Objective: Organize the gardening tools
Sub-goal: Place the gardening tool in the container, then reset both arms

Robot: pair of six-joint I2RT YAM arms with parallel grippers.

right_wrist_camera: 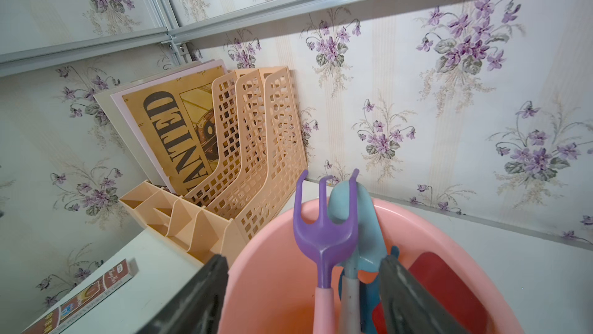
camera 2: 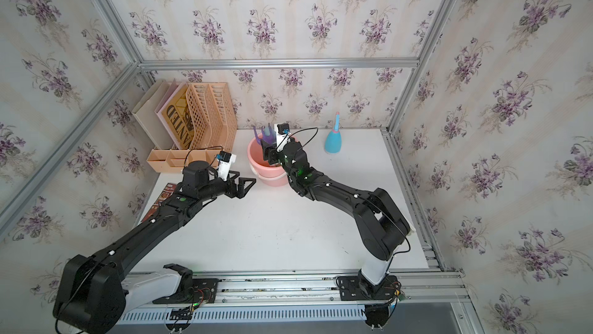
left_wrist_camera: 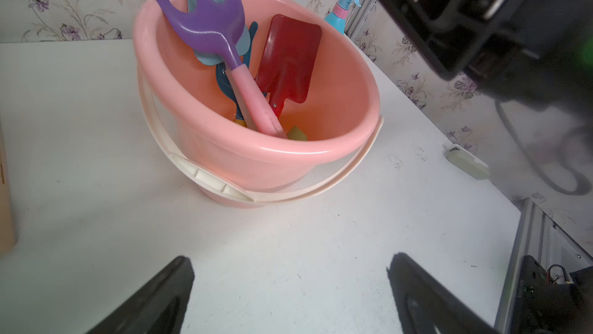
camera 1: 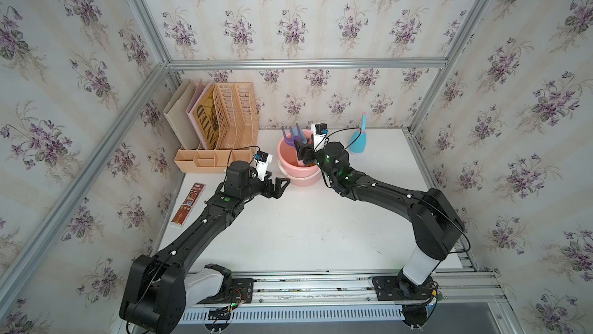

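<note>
Jaws on the right gripper (right_wrist_camera: 305, 258) spread wide either side of the purple fork (right_wrist_camera: 324, 239) in the pink bucket (left_wrist_camera: 244, 162), gripping nothing; left gripper (left_wrist_camera: 292, 257) gapes empty nearby.

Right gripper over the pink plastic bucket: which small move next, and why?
Probably lift the right gripper straight up: its jaws stand open, the purple plastic fork rests in the pink bucket, and the blue spray bottle stands outside it.
</note>
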